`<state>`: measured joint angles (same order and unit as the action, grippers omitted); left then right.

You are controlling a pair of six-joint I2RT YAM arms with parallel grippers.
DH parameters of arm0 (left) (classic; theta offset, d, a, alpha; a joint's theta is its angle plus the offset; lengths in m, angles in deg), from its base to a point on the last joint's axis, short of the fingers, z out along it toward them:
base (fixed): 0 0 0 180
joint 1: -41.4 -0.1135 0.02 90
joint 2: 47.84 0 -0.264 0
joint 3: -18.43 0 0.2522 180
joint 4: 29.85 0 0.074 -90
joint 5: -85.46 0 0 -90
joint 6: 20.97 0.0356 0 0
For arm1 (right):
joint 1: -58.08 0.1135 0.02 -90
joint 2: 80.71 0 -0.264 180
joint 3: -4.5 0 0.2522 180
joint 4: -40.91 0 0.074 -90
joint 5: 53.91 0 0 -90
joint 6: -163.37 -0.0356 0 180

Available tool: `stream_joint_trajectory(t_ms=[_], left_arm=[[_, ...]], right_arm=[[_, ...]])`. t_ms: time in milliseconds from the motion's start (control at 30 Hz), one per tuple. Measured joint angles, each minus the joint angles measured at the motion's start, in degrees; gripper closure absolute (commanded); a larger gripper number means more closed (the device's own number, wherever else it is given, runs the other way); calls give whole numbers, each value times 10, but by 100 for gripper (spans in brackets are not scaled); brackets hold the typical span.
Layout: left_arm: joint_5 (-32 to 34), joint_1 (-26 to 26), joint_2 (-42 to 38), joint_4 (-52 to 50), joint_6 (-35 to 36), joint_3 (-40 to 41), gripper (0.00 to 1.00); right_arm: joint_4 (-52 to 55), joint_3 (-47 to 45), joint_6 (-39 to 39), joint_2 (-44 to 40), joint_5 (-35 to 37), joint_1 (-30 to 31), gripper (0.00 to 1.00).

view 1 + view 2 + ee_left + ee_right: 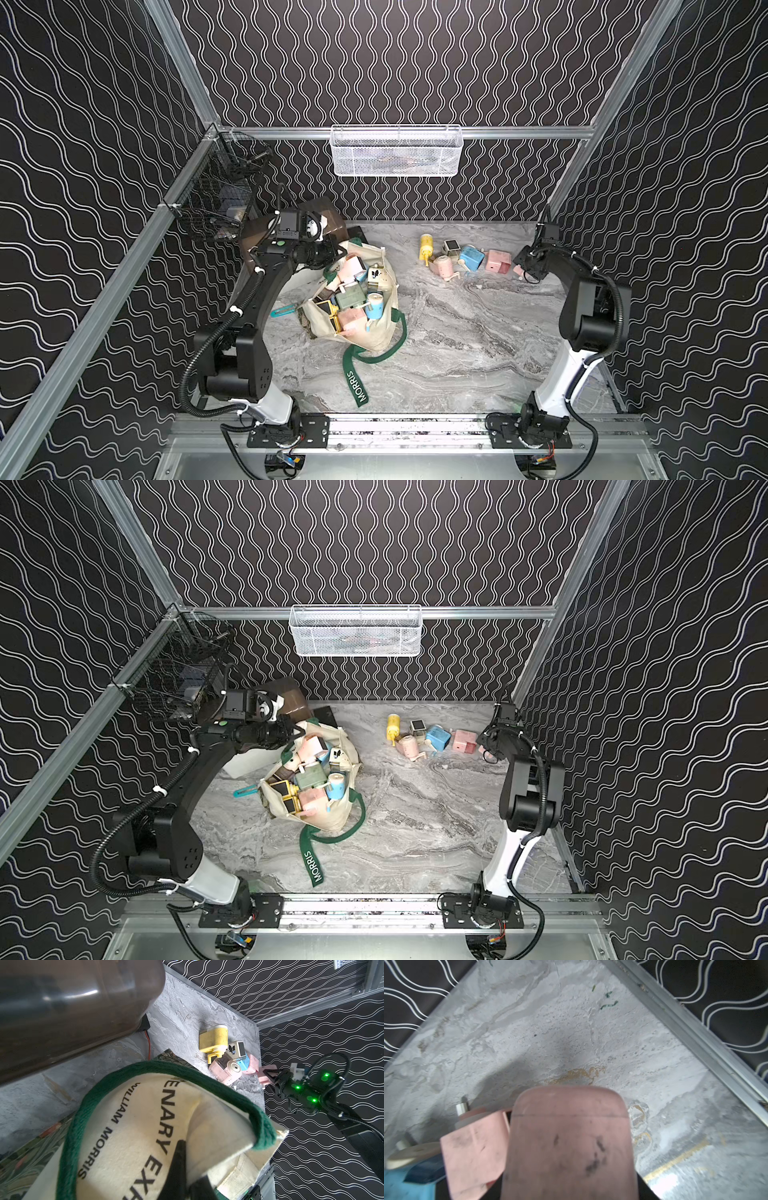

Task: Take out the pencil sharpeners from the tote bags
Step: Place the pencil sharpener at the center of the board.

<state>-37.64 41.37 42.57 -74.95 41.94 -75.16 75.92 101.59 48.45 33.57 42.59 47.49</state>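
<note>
The cream tote bag (pixel 376 336) with dark green straps lies open mid-table, and several pastel pencil sharpeners (pixel 353 297) fill its mouth. My left gripper (pixel 338 252) is shut on the bag's far rim. In the left wrist view its black finger (pixel 179 1159) pinches the printed canvas (pixel 133 1126). At the back right lie yellow (pixel 426 245), cream (pixel 450 248) and blue (pixel 471 257) sharpeners and two pink ones (pixel 498 261). Beside that row, my right gripper (pixel 524 271) is shut on another pink pencil sharpener (pixel 571 1136), low over the table.
A white box with a brown translucent lid (pixel 328 216) stands behind the bag, under my left wrist. A flat teal strip tool (pixel 283 311) lies left of the bag. A black wire basket (pixel 220 195) hangs on the left rail and a white mesh basket (pixel 395 151) on the back rail.
</note>
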Motion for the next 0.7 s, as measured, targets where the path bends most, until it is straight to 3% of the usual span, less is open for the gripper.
stream_joint_trajectory(t_ms=[267, 500, 700], left_arm=[[2, 0, 0, 0, 0, -1, 100], [2, 0, 0, 0, 0, -1, 100], [1, 0, 0, 0, 0, -1, 100]], right_arm=[[-6, 18, 17, 39, -6, 0, 41], [3, 19, 25, 52, -11, 9, 20], [16, 23, 31, 42, -1, 30, 10]])
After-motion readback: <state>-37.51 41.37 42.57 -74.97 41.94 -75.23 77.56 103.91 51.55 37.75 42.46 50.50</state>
